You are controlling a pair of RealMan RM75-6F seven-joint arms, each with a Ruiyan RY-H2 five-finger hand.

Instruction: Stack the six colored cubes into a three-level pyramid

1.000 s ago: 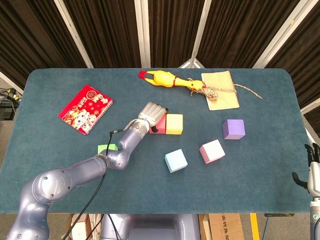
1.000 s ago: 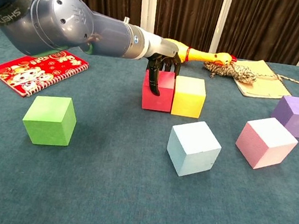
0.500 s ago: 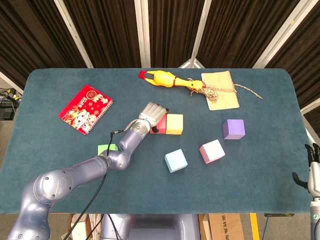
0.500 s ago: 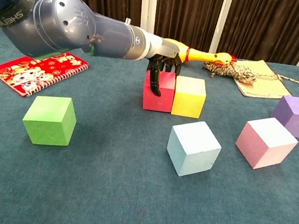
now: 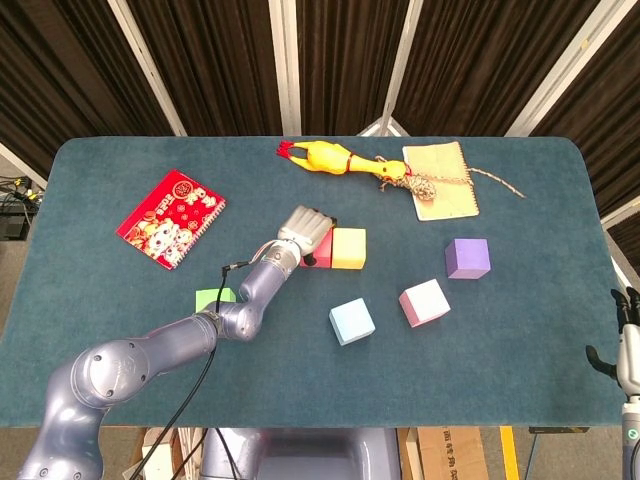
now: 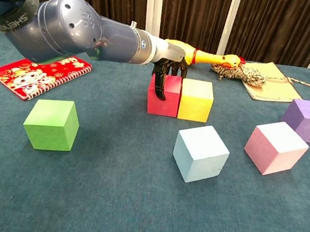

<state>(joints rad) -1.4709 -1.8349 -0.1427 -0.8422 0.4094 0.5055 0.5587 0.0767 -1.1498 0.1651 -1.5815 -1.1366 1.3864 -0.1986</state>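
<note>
Red cube (image 6: 164,96): frame centre, touching yellow cube (image 6: 196,100); our left hand (image 5: 305,229) is over it.
Right hand (image 5: 627,335): lower right edge, cropped; we cannot tell its state.

My left arm (image 5: 150,350) is glossy grey-lilac metal in rounded segments, with a thin black cable looping along it and pale lettering on a dark band near the shoulder. My left hand (image 5: 305,228) has a silver-white back and black fingers (image 6: 160,85); my right hand (image 5: 627,340) shows dark fingers on a pale wrist.

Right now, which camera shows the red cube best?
The chest view: the red cube shows most of its front face beside the yellow cube. In the head view, the left robot hand covers most of it.
</note>
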